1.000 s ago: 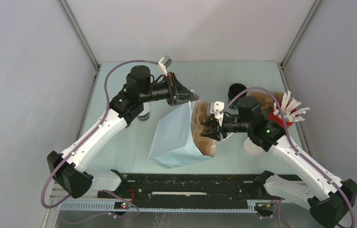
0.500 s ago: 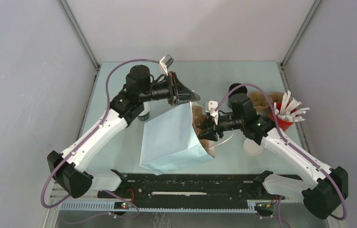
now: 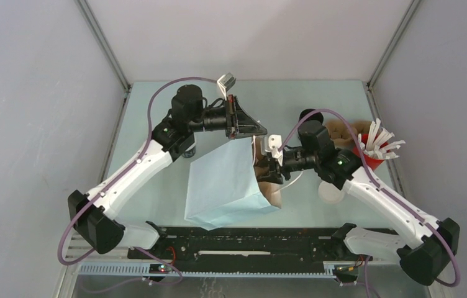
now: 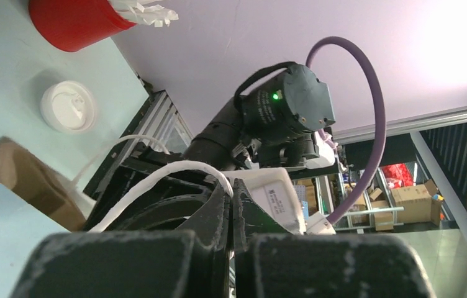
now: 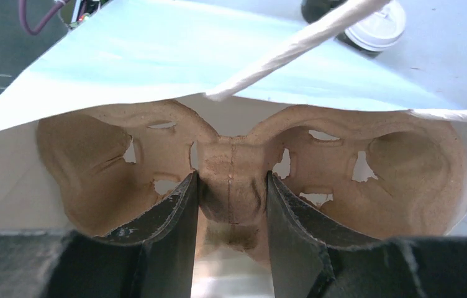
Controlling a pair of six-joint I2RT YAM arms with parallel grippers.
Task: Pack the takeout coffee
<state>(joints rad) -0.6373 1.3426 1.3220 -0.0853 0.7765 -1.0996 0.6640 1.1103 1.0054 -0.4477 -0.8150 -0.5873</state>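
The left gripper [image 3: 253,131] [image 4: 231,200] is clenched on the white cord handle [image 4: 172,172] of the pale blue paper bag [image 3: 225,183], whose mouth hangs just below its fingertips, lifted off the table [image 3: 156,186] and facing the right gripper [image 3: 268,169] [image 5: 231,186]. The right gripper grasps the brown pulp cup carrier [image 5: 231,152] [image 3: 273,194] by its central ridge, one finger pressed to each side, with a cup well on either hand. The carrier sits directly ahead of that gripper, partly inside the bag's mouth. A lidded cup [image 5: 377,28] stands beyond the bag. A white lid [image 3: 330,192] and a red cup [image 3: 371,160] of white sticks lie behind the right gripper.
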